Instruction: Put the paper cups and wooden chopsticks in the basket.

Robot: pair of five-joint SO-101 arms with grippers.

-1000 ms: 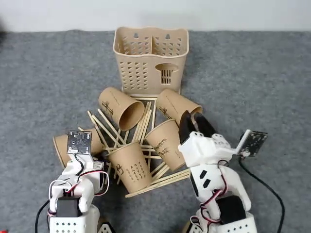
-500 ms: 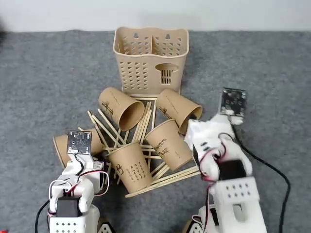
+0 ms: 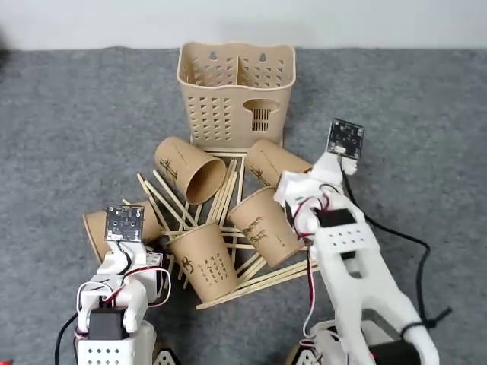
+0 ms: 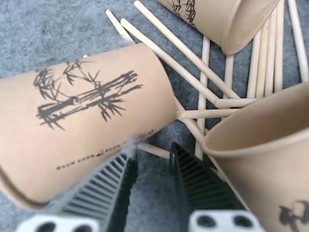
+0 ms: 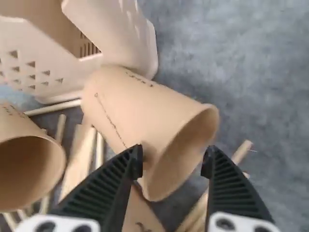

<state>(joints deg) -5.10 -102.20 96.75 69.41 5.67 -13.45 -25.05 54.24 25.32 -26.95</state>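
Right pincer (image 5: pixel 171 154), jaws apart, flanks the mouth of a tipped cup (image 5: pixel 140 116) lying just beside the basket (image 5: pixel 111 34). Left pincer (image 4: pixel 153 153) is narrowly apart and empty. The cup looks light and crushable, so grip its rim gently.

Robotics lab bench: grey felt tabletop (image 3: pixel 68 114), plain white wall (image 3: pixel 243 19), bare-wired arm (image 3: pixel 346 251).

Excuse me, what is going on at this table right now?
Two robot arms are at a heap of tan paper cups and thin wooden chopsticks on a grey felt table. The right hand is open over the mouth of one tipped-over cup next to the beige perforated plastic basket. The left hand is open, low beside another tipped-over cup. The basket looks empty so far.
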